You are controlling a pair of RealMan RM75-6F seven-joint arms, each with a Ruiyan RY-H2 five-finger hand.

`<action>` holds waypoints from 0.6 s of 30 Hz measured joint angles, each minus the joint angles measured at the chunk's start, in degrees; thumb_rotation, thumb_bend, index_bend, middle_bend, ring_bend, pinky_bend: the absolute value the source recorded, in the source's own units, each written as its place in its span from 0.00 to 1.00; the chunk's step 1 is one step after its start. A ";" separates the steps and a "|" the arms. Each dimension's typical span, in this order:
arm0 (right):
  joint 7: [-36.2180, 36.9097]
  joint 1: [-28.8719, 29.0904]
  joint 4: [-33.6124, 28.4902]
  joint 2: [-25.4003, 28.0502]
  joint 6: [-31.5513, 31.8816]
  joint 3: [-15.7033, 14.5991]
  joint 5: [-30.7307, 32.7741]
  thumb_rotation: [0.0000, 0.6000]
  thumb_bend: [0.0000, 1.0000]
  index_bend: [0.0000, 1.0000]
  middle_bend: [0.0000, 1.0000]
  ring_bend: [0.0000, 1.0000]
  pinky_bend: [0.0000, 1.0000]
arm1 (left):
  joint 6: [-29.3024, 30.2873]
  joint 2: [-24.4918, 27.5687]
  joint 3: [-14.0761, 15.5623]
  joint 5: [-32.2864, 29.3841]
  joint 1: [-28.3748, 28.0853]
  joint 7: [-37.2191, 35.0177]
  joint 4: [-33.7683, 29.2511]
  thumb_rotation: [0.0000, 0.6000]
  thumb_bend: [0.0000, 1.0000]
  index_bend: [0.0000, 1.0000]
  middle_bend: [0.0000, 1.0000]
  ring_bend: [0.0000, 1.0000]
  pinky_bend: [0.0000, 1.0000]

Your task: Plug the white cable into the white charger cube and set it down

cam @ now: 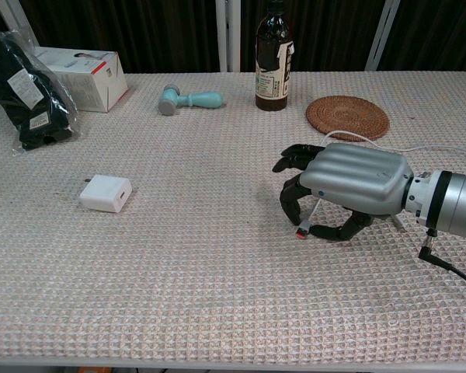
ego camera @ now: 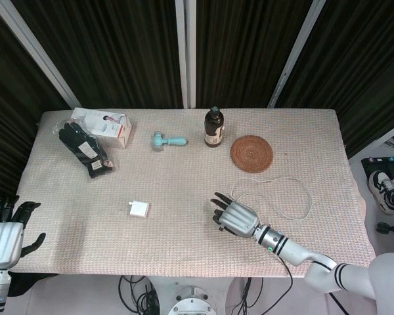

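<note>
The white charger cube (ego camera: pixel 138 209) (cam: pixel 106 193) lies flat on the left-centre of the table, well apart from both hands. The white cable (ego camera: pixel 295 197) (cam: pixel 357 140) loops across the right side; its plug end (cam: pixel 303 230) rests on the cloth. My right hand (ego camera: pixel 235 216) (cam: pixel 349 183) arches low over that end, with fingers to the left of the plug and the thumb just to its right. The plug still lies on the table. My left hand (ego camera: pixel 3 236) hangs off the table's near left corner, holding nothing, fingers apart.
A brown bottle (ego camera: pixel 214 127) (cam: pixel 273 58) and a woven coaster (ego camera: pixel 251 152) (cam: pixel 347 114) stand at the back right. A teal tool (ego camera: pixel 169 140) (cam: pixel 189 100), a white box (ego camera: pixel 104 126) (cam: pixel 78 67) and a black bag (ego camera: pixel 85 149) (cam: pixel 23 85) lie at the back left.
</note>
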 measured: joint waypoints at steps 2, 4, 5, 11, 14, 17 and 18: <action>-0.17 0.01 0.06 -0.09 -0.07 -0.08 0.23 1.00 0.32 0.51 0.42 0.11 0.01 | -0.02 0.00 -0.01 0.01 0.01 -0.14 0.09 1.00 0.21 0.23 0.21 0.04 0.00; -0.33 0.01 0.09 -0.22 -0.08 -0.13 0.48 1.00 0.33 0.52 0.42 0.12 0.02 | -0.03 -0.02 -0.01 0.05 0.02 -0.27 0.17 1.00 0.21 0.23 0.21 0.04 0.00; -0.39 0.00 0.09 -0.27 -0.03 -0.14 0.58 1.00 0.33 0.52 0.42 0.12 0.02 | -0.04 -0.03 0.01 0.10 0.03 -0.32 0.22 1.00 0.21 0.23 0.21 0.04 0.00; -0.78 -0.15 -0.21 -0.27 0.70 -0.10 1.00 1.00 0.33 0.55 0.43 0.15 0.02 | 0.14 0.04 0.07 0.33 0.16 -0.44 0.29 1.00 0.21 0.23 0.21 0.04 0.00; -1.12 -0.28 -0.82 0.09 1.54 0.06 1.05 1.00 0.33 0.57 0.43 0.18 0.03 | 0.21 0.10 0.04 0.46 0.16 -0.40 0.24 1.00 0.21 0.23 0.21 0.04 0.00; -1.61 -0.38 -1.91 0.79 2.26 0.33 1.15 1.00 0.33 0.59 0.46 0.21 0.04 | 0.12 0.18 -0.01 0.56 0.06 -0.22 0.13 1.00 0.21 0.23 0.21 0.04 0.00; -1.84 -0.41 -2.40 1.10 2.49 0.44 1.20 1.00 0.33 0.59 0.46 0.22 0.04 | 0.09 0.21 -0.03 0.60 0.01 -0.16 0.08 1.00 0.21 0.23 0.21 0.04 0.00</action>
